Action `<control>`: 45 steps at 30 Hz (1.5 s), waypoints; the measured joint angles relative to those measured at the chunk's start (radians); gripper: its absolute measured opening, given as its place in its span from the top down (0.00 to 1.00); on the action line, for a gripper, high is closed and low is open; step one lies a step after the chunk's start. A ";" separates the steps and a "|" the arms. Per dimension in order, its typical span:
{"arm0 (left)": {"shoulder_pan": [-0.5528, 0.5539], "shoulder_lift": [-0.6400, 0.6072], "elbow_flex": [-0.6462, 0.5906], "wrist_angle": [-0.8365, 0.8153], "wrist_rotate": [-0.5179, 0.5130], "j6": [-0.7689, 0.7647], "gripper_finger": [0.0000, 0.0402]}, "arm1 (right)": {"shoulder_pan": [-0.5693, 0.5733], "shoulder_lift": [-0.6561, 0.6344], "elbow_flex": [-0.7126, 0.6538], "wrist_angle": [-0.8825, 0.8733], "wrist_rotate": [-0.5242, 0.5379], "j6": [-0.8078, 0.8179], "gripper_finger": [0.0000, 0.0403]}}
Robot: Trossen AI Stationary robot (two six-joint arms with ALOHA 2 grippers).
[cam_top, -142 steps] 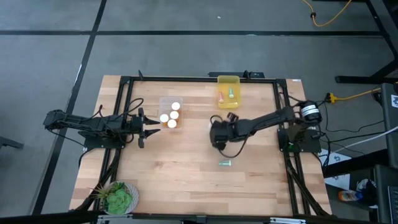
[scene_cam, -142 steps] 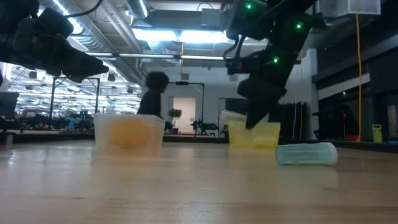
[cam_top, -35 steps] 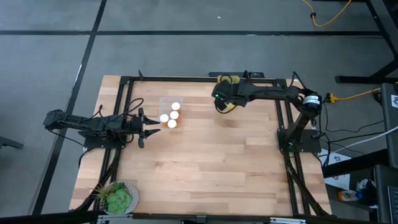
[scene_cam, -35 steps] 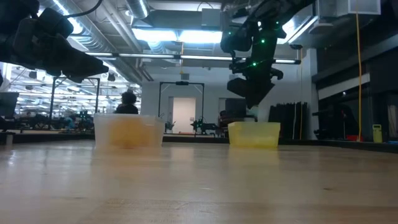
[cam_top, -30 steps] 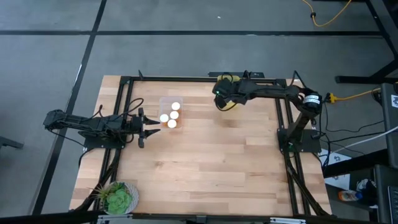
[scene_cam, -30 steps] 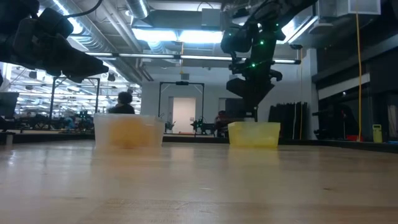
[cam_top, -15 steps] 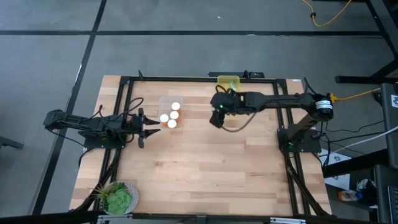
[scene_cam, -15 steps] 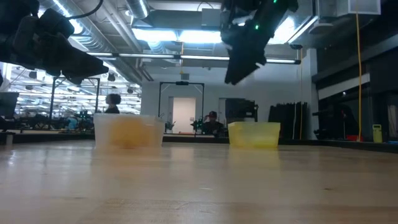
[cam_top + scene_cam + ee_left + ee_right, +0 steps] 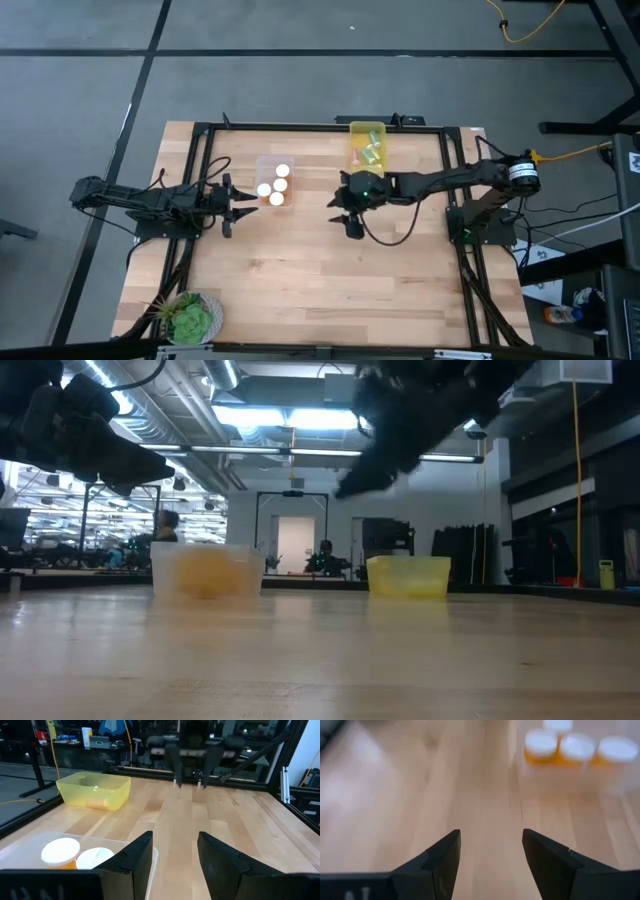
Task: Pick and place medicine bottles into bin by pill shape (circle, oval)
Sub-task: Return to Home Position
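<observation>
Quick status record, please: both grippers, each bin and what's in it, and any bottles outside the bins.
left gripper: open, empty, beside the clear bin
right gripper: open, empty, over the middle of the table, apart from the yellow bin
clear bin: four orange bottles with white caps, upright
yellow bin: small pale bottles lying inside, count unclear
bottles outside the bins: none seen in the high view
</observation>
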 joint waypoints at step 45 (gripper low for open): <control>0.000 0.000 0.000 0.000 0.000 0.000 0.63 | 0.060 -1.594 -0.959 0.048 0.112 0.038 0.46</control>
